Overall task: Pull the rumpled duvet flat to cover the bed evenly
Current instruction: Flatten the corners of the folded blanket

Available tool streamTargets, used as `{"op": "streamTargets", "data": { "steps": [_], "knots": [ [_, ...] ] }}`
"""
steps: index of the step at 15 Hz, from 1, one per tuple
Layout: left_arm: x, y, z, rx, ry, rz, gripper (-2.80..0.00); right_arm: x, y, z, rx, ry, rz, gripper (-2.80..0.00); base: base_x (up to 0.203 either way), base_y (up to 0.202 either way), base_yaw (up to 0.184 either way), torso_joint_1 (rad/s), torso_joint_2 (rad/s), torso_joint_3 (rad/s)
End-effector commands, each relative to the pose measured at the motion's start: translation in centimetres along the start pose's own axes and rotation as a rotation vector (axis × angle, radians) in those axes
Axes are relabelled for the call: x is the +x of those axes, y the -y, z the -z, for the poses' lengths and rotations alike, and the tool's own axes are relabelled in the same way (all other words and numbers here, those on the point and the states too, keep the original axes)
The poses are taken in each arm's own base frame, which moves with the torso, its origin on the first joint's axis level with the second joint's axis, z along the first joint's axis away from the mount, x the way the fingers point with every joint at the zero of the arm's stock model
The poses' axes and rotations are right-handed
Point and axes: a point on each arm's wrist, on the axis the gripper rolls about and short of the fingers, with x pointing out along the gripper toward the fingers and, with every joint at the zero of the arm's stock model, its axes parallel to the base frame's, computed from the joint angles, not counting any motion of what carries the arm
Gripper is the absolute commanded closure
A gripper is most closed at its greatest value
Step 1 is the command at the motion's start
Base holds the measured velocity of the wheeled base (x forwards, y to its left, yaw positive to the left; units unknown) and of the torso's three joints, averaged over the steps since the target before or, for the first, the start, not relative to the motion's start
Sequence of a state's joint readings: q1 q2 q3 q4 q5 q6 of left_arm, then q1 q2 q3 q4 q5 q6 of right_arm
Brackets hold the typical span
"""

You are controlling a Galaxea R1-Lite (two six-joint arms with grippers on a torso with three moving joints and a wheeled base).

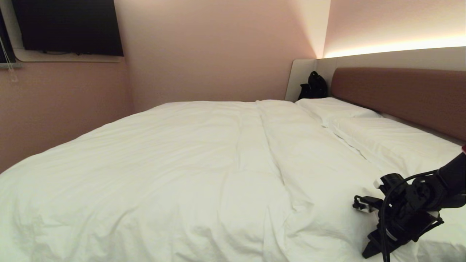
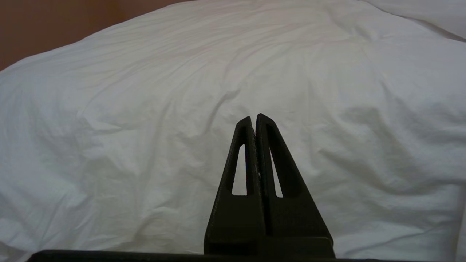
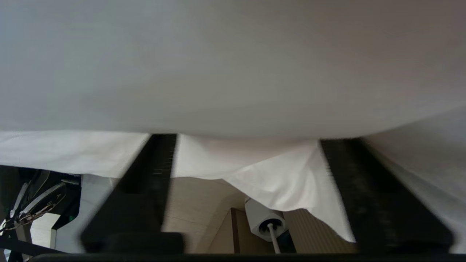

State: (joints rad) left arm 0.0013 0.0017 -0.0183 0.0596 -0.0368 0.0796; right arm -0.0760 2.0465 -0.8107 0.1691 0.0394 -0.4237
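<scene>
In a pink-walled bedroom, the duvet [image 1: 204, 171] blankets the bed [image 1: 400, 92] while my right pincer [image 3: 247, 182], lower right, straddles its near hem with jaws apart, gripping nothing; left pincer [image 2: 255, 122] closed, empty.

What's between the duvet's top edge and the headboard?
Two white pillows, side by side, fill that strip between the duvet and headboard, seen in the head view.
</scene>
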Motion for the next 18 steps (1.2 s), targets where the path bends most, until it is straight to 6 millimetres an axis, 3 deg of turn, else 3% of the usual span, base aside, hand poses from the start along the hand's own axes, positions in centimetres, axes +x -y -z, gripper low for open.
{"op": "streamTargets", "data": {
  "steps": [1,4,9,16,18],
  "knots": [
    [0.0,0.0,0.0,0.000,0.000,0.000,0.00,0.8,0.2,-0.3,0.001,-0.017,-0.010,0.00,0.000,0.000,0.000,0.000,0.00,0.000],
    [0.0,0.0,0.0,0.000,0.000,0.000,0.00,1.9,0.5,-0.9,0.010,-0.031,-0.021,0.00,0.000,0.000,0.000,0.000,0.00,0.000],
    [0.0,0.0,0.0,0.000,0.000,0.000,0.00,2.1,0.7,-1.2,0.012,-0.028,-0.021,0.00,0.000,0.000,0.000,0.000,0.00,0.000],
    [0.0,0.0,0.0,0.000,0.000,0.000,0.00,0.5,2.3,0.8,0.077,-0.030,0.016,0.00,0.000,0.000,0.000,0.000,0.00,0.000],
    [0.0,0.0,0.0,0.000,0.000,0.000,0.00,-0.4,4.4,2.5,0.145,-0.044,0.085,0.00,0.000,0.000,0.000,0.000,0.00,0.000]
  ]
}}
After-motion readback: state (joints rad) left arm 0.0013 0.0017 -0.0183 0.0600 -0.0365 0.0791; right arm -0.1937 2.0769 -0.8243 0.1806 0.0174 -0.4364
